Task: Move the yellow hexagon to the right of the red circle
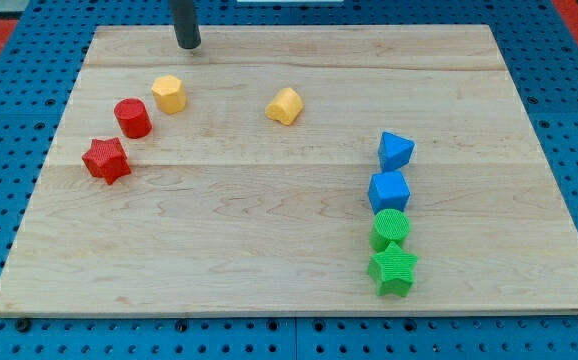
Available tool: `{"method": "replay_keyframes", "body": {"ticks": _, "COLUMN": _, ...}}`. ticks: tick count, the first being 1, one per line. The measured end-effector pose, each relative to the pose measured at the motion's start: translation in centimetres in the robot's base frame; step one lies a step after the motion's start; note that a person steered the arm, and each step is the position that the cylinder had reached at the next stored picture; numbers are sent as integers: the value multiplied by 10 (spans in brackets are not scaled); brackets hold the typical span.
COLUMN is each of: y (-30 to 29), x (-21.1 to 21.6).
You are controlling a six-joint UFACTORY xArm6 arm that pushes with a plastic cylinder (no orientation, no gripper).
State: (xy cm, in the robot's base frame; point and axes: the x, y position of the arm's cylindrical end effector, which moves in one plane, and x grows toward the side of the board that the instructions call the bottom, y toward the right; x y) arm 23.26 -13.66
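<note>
The yellow hexagon (pixel 169 94) lies at the board's upper left, just up and right of the red circle (pixel 132 118), nearly touching it. My tip (pixel 188 45) stands near the view's top edge of the board, a little above and right of the yellow hexagon, apart from it. A second yellow block (pixel 285 105), of an irregular shape, lies further right near the middle top.
A red star (pixel 106 160) lies below and left of the red circle. At the right, a column runs downward: blue triangular block (pixel 396 151), blue cube (pixel 389 190), green circle (pixel 391 227), green star (pixel 392 268). The wooden board (pixel 269 250) rests on a blue pegboard.
</note>
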Motion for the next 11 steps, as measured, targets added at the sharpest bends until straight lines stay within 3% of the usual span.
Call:
{"method": "replay_keyframes", "body": {"ticks": 2, "y": -43, "x": 21}}
{"method": "replay_keyframes", "body": {"ticks": 5, "y": -29, "x": 53}}
{"method": "replay_keyframes", "body": {"ticks": 8, "y": 4, "x": 55}}
{"method": "replay_keyframes", "body": {"ticks": 11, "y": -8, "x": 49}}
